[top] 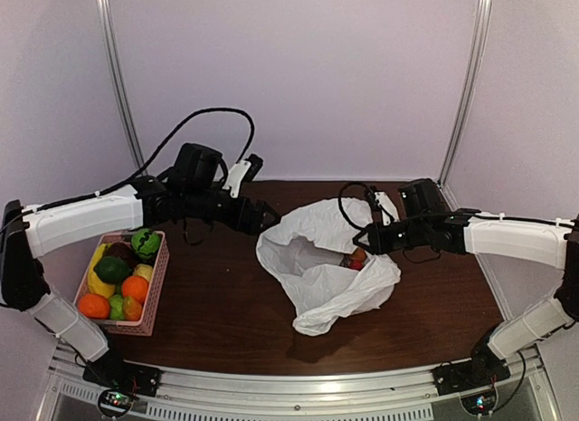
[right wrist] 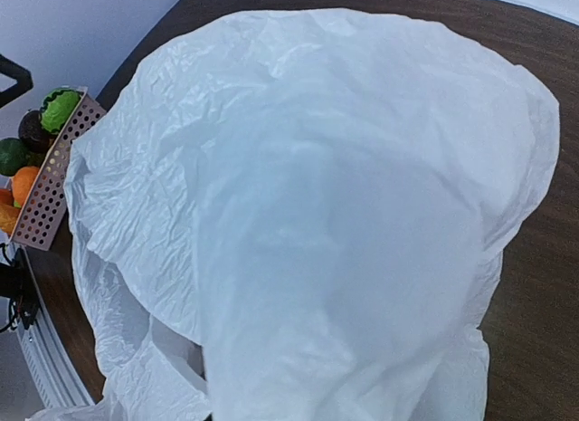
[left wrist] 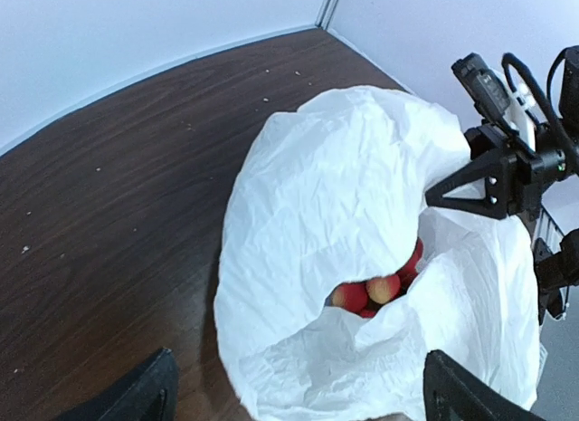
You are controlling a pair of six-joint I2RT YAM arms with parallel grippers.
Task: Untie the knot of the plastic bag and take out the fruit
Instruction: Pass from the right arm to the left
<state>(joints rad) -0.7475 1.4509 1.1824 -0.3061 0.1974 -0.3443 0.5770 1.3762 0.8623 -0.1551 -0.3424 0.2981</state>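
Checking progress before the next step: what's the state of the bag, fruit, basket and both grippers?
plastic bag, mouth wide open, crumpled.
red fruit, inside the bag.
pink basket, filled with fruit.
left gripper, open, empty.
right gripper, at the bag's rim, jaws unclear.

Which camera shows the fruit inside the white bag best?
The left wrist view: the fruit shows through the white bag's open mouth. The top view gives just a red speck; the right wrist view, only plastic.
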